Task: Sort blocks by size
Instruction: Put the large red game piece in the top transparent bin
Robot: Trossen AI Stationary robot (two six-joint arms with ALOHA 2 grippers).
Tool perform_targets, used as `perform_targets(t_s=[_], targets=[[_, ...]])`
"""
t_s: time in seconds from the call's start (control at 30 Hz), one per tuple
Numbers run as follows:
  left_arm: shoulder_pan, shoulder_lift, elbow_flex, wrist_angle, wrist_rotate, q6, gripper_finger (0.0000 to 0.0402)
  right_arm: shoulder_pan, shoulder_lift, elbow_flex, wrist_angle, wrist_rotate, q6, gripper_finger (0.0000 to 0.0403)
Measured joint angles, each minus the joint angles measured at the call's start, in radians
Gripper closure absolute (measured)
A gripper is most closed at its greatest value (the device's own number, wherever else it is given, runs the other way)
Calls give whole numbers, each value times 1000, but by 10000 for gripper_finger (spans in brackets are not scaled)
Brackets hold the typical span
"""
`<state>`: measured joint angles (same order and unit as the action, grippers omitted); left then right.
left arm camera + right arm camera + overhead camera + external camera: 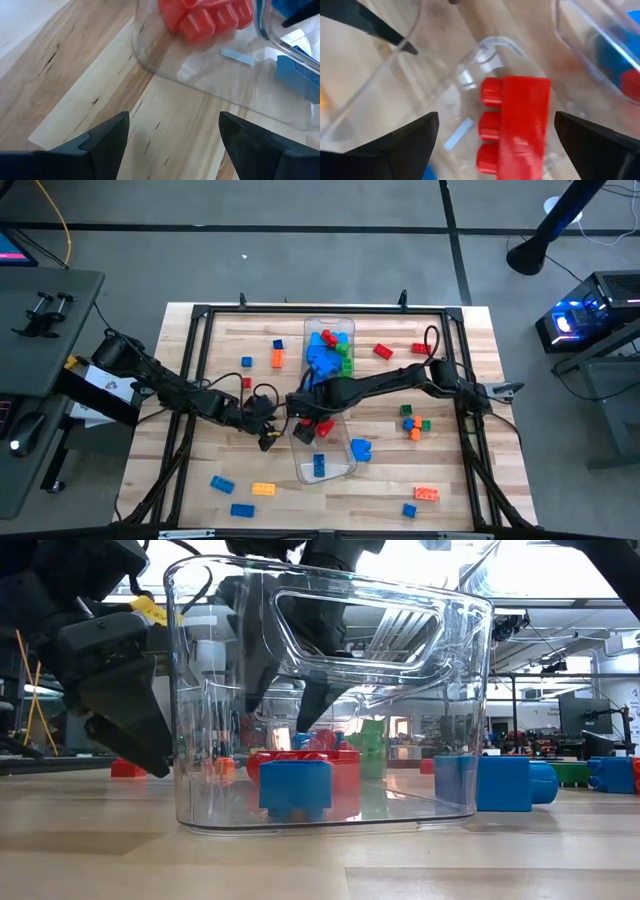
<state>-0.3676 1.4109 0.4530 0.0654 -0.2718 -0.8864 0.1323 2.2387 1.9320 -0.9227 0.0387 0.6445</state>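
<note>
Lying across a wooden worktop: scattered blocks around two clear bins. Hovering wide-open above the nearer bin, the right gripper, a red block lying inside. Waiting just beside that bin, fingers spread: the left gripper.

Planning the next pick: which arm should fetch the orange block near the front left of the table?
Left, likely. Its open gripper is empty beside the near bin, closer to the orange block. The right gripper is open over the red block inside that bin.
</note>
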Motion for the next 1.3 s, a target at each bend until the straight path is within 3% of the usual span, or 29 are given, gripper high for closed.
perform_targets(t_s=[0.13,0.37,0.6,1.07,1.17,1.3], targets=[[0,0,0,0,0,-4,108,9,0,0,-34,72,-24,9],[0,0,0,0,0,-28,108,14,0,-51,-34,39,-41,9],[0,0,0,0,0,-30,108,15,-3,-130,-26,81,4,9],[0,0,0,0,0,-29,108,33,0,-143,-26,58,44,12],[0,0,0,0,0,-29,108,34,0,-143,-27,65,51,31],[0,0,0,0,0,-28,108,34,2,-144,-29,63,56,95]])
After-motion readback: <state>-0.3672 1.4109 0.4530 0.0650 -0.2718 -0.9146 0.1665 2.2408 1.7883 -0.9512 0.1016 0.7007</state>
